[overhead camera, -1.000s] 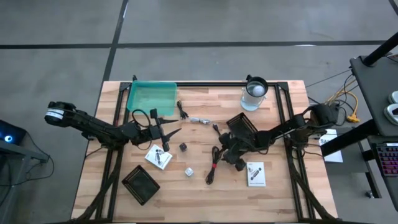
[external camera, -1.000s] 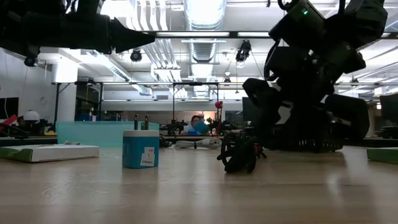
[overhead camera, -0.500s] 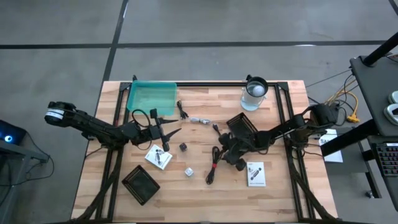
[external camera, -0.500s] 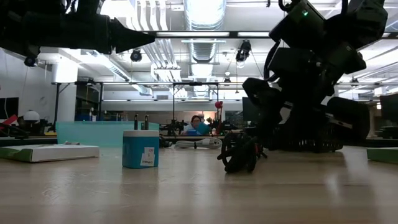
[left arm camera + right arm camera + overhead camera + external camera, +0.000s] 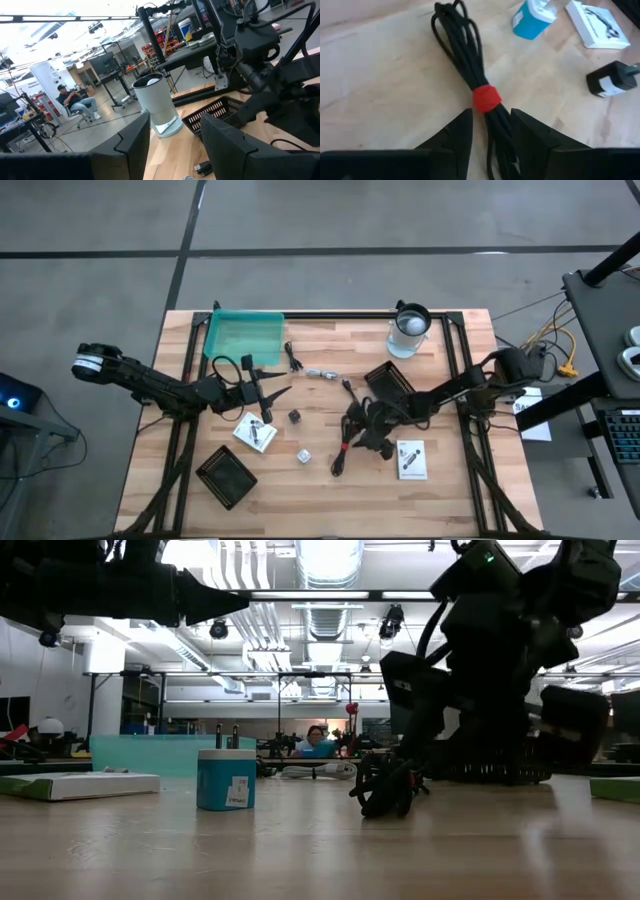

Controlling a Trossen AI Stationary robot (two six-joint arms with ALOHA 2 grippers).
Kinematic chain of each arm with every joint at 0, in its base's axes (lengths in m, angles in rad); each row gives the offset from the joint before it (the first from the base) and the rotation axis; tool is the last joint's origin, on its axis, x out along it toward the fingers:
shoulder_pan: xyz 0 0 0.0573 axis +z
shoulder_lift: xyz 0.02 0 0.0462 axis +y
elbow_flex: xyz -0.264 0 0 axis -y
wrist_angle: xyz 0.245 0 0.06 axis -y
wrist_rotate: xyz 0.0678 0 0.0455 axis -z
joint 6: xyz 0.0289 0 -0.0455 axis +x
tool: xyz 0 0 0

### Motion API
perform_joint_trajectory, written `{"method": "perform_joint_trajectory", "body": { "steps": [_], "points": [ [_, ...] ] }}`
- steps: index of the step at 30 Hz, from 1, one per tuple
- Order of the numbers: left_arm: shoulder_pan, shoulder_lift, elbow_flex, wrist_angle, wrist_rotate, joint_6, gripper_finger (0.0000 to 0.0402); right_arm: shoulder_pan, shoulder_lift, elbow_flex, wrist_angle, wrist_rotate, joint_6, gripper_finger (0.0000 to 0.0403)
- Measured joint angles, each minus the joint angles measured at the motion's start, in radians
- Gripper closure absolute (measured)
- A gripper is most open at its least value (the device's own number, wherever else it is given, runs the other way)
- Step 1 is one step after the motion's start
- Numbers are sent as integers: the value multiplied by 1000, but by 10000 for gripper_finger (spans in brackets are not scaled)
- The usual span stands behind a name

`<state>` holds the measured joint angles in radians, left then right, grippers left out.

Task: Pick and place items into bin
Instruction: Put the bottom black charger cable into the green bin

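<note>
You see the black-and-red cable [image 5: 475, 75], a bundled black cord cinched by a red band, lying flat a short way from the white printed packet [image 5: 410, 459]. A small blue-and-white cube [image 5: 302, 456] and a dark cube [image 5: 295, 416] rest farther from that packet, near a second packet [image 5: 256, 434].

I see a worktop [image 5: 330, 480] of smooth, pale wood planks with a soft shine. The black cable [image 5: 470, 60] looks like matt rubber with a red band, and the fingers [image 5: 451, 140] are dull black plastic. The green bin [image 5: 243, 337] looks like see-through plastic.
</note>
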<state>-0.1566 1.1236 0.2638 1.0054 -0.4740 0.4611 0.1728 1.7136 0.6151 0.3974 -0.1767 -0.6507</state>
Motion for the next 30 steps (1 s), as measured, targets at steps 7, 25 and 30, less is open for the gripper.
{"method": "perform_joint_trajectory", "body": {
  "steps": [7,25,30],
  "points": [
    [0,0,0,0,0,0,242,-1,37,2,56,19,-20,276],
    [0,0,0,0,0,0,242,-1,73,3,64,84,-41,212],
    [0,0,0,0,0,0,242,-1,73,4,63,151,-37,228]
  ]
}}
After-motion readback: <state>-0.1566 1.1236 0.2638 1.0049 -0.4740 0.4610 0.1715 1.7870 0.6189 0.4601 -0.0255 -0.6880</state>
